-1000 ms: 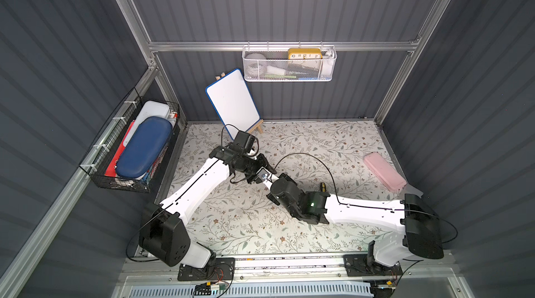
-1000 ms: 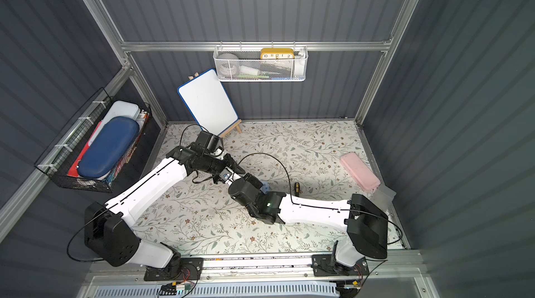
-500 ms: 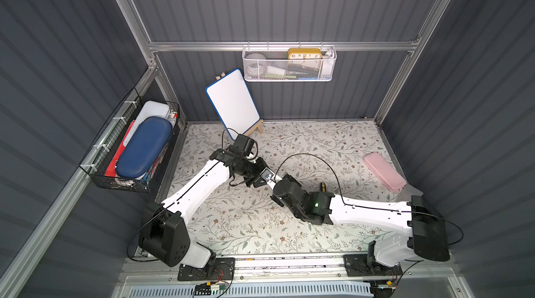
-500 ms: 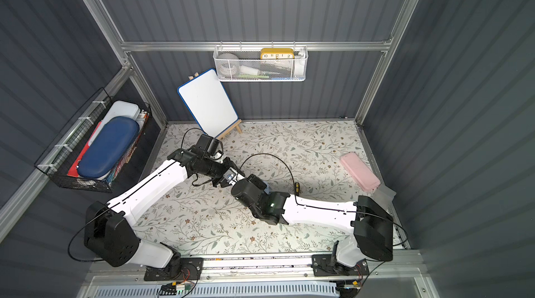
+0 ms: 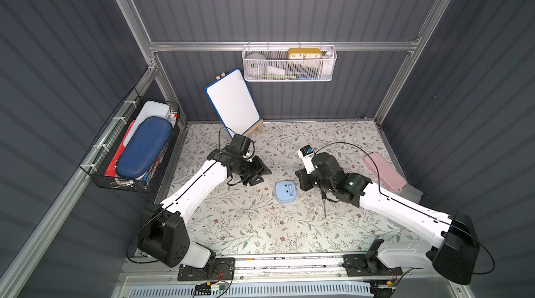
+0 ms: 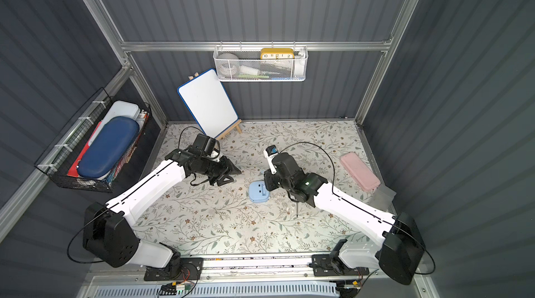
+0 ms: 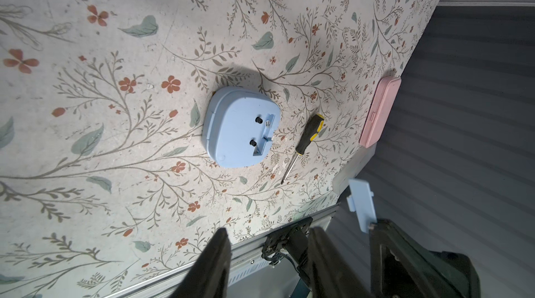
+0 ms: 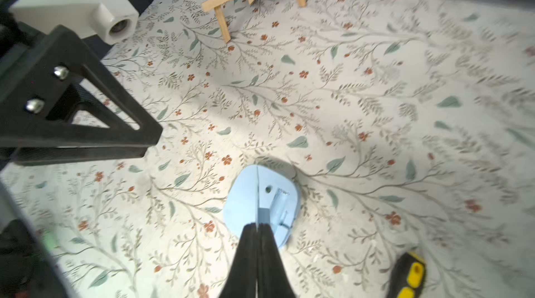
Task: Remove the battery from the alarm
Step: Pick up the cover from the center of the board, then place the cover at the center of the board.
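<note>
Centrally, alarm [image 5: 285, 192]: face-down on floral table [image 5: 246, 224], blue back up, rear recess [image 7: 265, 137] uncovered. Screwdriver [image 7: 307, 137]: flat, just beside it. Right gripper [image 8: 257, 228]: near the alarm, fingers clamped on thin light-blue cover piece [image 7: 360, 204]. Left gripper [image 7: 269, 233]: near, fingers apart, holding nothing. Pink case [image 5: 383, 170]: well apart, beside the wall.

Alarm [image 5: 285, 191]: light-blue rounded square, lying flat and face down mid-table [image 5: 246, 224]. Plain back up, two black knobs, battery slot open, cover [image 7: 361, 205] off. Slot looks bare, but the view's too small to make out the battery.
</note>
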